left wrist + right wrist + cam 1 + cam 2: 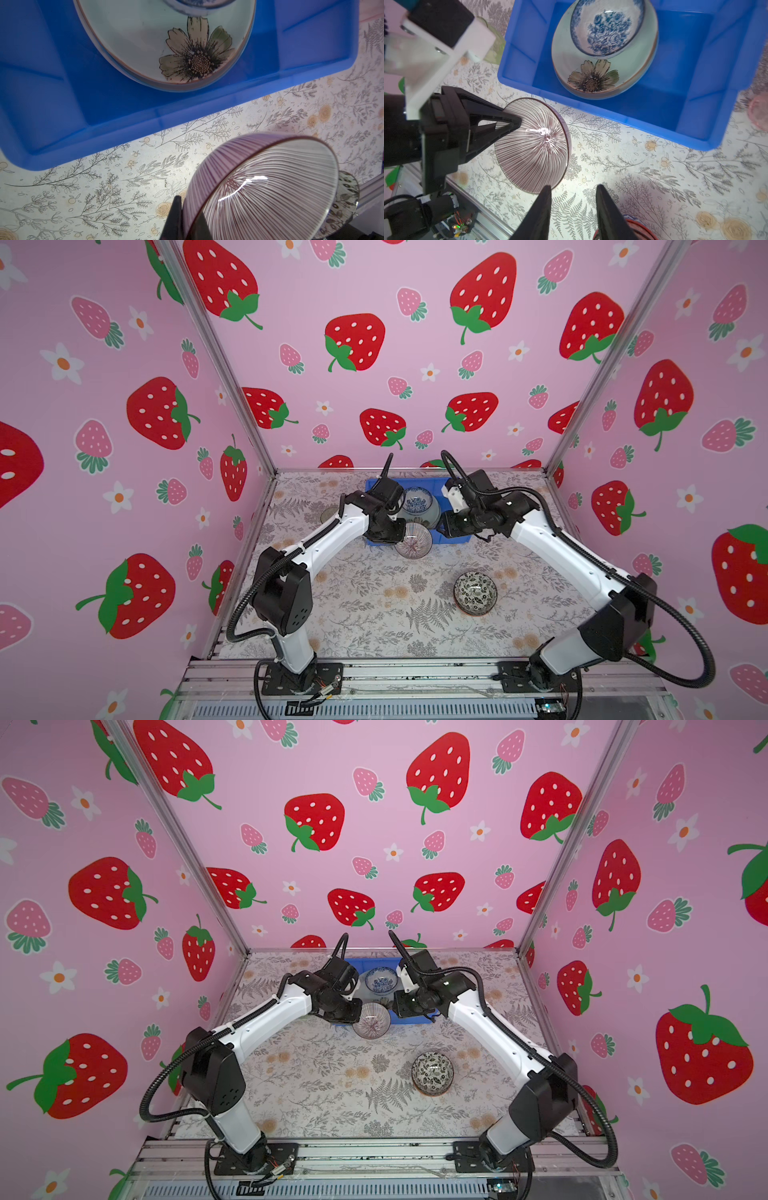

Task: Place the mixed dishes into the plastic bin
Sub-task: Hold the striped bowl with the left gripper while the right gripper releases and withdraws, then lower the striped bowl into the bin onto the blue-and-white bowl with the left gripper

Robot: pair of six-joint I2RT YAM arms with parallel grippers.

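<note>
A purple-and-white striped bowl (413,543) (533,145) hangs tilted just in front of the plastic bin's near wall. My left gripper (187,207) (519,122) is shut on its rim, one finger outside and one inside. The blue plastic bin (374,485) (612,116) holds a pale green flower plate (591,79) (187,52) with a blue-white bowl (417,502) (607,27) resting on it. My right gripper (574,187) stands open over the table beside the striped bowl, with nothing between its fingers. A black-white bowl (475,592) (432,1072) sits on the table at the front right.
A greenish tumbler (328,514) stands left of the bin and a pink tumbler (760,112) stands past its other end. The black-white bowl (639,228) lies under my right gripper. Pink walls enclose the floral table (374,614) on three sides.
</note>
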